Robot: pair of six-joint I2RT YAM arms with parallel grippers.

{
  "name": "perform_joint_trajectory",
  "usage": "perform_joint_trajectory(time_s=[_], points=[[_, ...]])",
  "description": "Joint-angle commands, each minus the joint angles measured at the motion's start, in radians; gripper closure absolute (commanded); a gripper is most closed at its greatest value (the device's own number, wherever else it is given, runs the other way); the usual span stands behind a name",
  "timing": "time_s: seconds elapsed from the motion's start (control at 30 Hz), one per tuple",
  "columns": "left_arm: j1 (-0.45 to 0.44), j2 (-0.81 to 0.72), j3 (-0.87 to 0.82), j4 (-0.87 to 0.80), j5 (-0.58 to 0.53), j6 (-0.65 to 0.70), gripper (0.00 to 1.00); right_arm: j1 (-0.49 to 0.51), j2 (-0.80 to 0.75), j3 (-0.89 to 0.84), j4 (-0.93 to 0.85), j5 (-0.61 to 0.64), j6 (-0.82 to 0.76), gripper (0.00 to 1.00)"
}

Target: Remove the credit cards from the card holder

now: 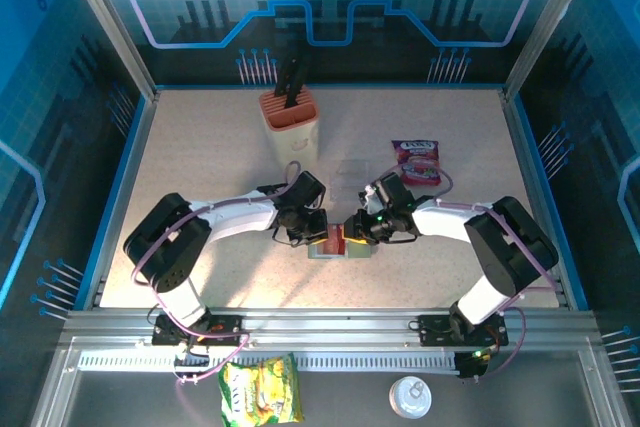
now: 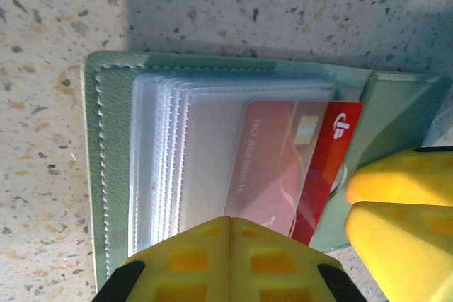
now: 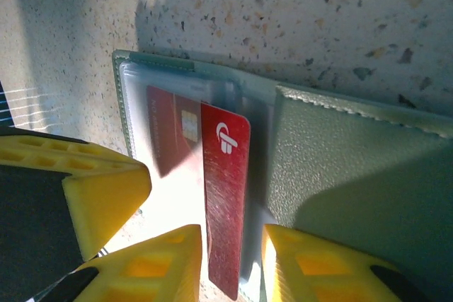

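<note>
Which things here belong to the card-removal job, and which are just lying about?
Job: card holder, red credit card partly out of it, left gripper, right gripper.
Lying about: orange utensil holder, purple snack packet, yellow snack packet, white round container.

The card holder lies mid-frame (top view), a credit card partway out of it. A packet lies upper right.

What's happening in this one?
The left claw, shut, rests on the clear sleeves of the open card holder on the table. The right claw, partly open, straddles the end of a red card that sticks partway out of its sleeve. It is not out yet.
</note>
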Motion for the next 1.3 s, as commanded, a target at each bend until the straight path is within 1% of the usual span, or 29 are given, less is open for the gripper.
perform_joint_trajectory(time_s=[0.0,0.33,0.53,0.67,0.83,0.97,1.13,1.27], points=[[-0.005,0.021,0.016,-0.054,0.005,0.023,1.0,-0.015,0.026,-0.016,0.047,-0.039,0.015,0.73],[-0.005,0.025,-0.002,-0.067,-0.014,0.019,1.0,-0.015,0.081,-0.013,0.102,-0.086,0.041,0.75],[-0.005,0.033,-0.002,-0.064,-0.014,0.018,1.0,-0.015,0.082,-0.037,0.188,-0.124,0.078,0.78],[-0.007,0.033,-0.002,-0.063,-0.014,0.017,1.0,-0.016,0.089,-0.039,0.21,-0.14,0.086,0.8],[-0.007,0.03,-0.003,-0.064,-0.014,0.017,1.0,-0.017,0.09,-0.048,0.218,-0.138,0.091,0.84],[-0.005,0.026,-0.003,-0.064,-0.016,0.016,1.0,-0.028,0.062,-0.065,0.217,-0.123,0.09,0.89],[-0.007,0.019,-0.005,-0.064,-0.018,0.013,1.0,-0.056,0.02,-0.078,0.187,-0.121,0.071,0.91],[-0.007,0.012,-0.004,-0.057,-0.014,0.012,1.0,-0.081,-0.027,-0.084,0.129,-0.117,0.037,0.91]])
